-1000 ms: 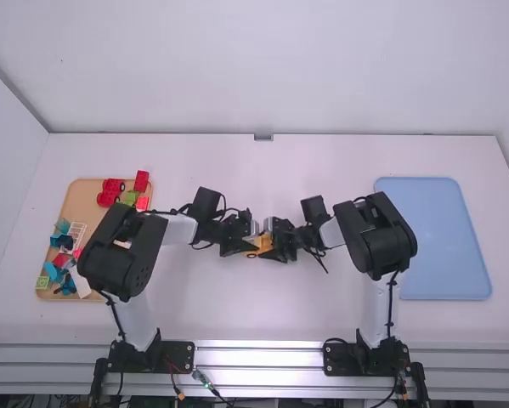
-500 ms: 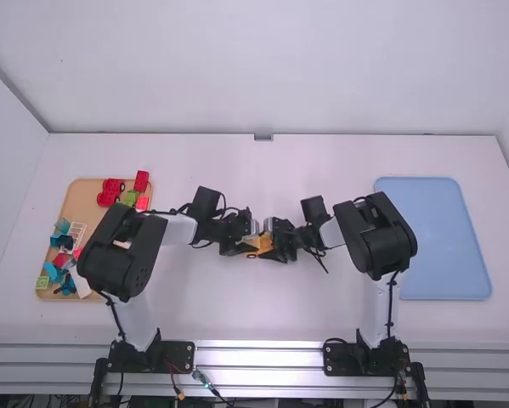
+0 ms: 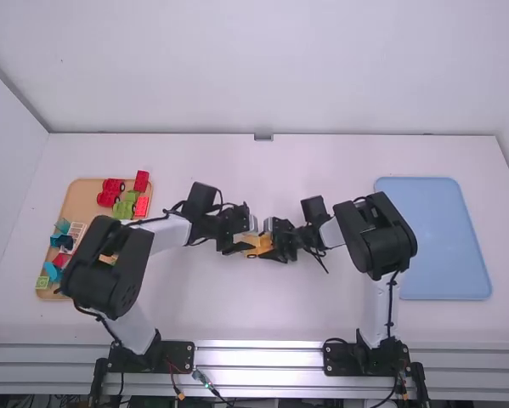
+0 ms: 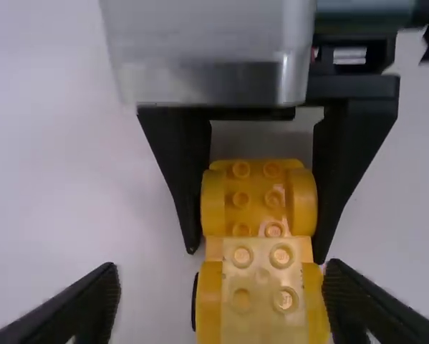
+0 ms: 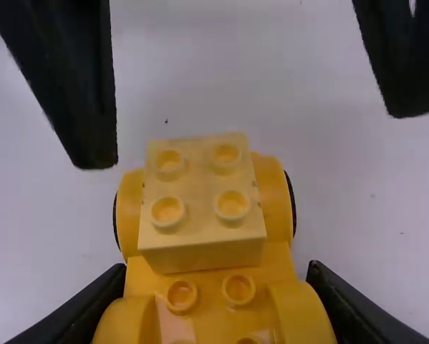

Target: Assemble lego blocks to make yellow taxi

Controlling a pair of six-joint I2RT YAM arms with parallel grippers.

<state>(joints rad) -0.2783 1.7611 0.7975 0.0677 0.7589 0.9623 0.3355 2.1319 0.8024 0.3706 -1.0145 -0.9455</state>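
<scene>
High view first: the two pincers face each other over the middle of the white worktop (image 3: 262, 319), with the yellow car (image 3: 258, 246) between them. The left pincer (image 3: 243, 246) is at one end and the right pincer (image 3: 274, 246) at the other. I can't tell whether the car's underside touches the worktop.

From the left wrist, the left pincer (image 4: 223, 272) stands wide apart, its fingers to either side of the car's near end, gripping nothing. A pale yellow block (image 4: 261, 283) with round studs sits upright on top of that end, between two rounded wheel arches. Farther along, the other pincer has the car by its sides.

The right wrist view agrees: the right pincer (image 5: 218, 272) is closed in on the car, one finger against each flank, while across from it the left one's dark fingers hang spread, clear of the pale block.

Over on the left of the worktop lies a tan tray (image 3: 77, 194), partly hidden under the left arm. It carries red pieces (image 3: 142, 180), green pieces (image 3: 125, 209), blue pieces (image 3: 63, 226) and a white lattice piece (image 3: 76, 231). Off to the right lies a blue tray (image 3: 432, 234).
</scene>
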